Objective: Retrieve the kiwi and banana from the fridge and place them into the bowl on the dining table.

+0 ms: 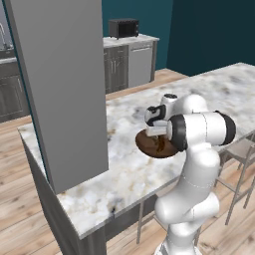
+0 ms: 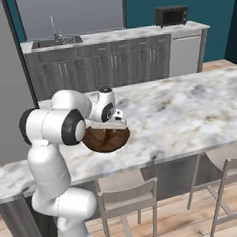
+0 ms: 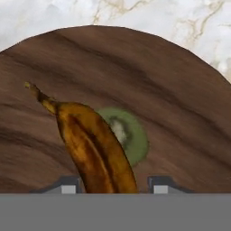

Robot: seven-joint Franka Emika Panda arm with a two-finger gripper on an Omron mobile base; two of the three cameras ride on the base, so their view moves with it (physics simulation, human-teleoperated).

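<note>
The dark brown wooden bowl (image 3: 180, 90) sits on the marble dining table (image 1: 124, 174) near its front edge. In the bowl (image 1: 149, 148) lies the kiwi (image 3: 135, 135), cut face up and half covered by the banana (image 3: 90, 140). The brown-spotted banana slants across the bowl, its lower end between my fingertips (image 3: 67, 187). My gripper (image 3: 115, 187) hangs just above the bowl (image 2: 108, 140) and points down into it. Its jaws stand open, with a small gap to the banana on the right side. A tall flat grey panel (image 1: 60, 89) rises at the left; I cannot tell whether it is the fridge.
Pale stools (image 2: 128, 197) stand under the table's front edge. Dark cabinets with a sink (image 2: 55, 42), a dishwasher (image 2: 185, 53) and a microwave (image 2: 171, 15) line the back wall. Bare marble stretches to the right of the bowl.
</note>
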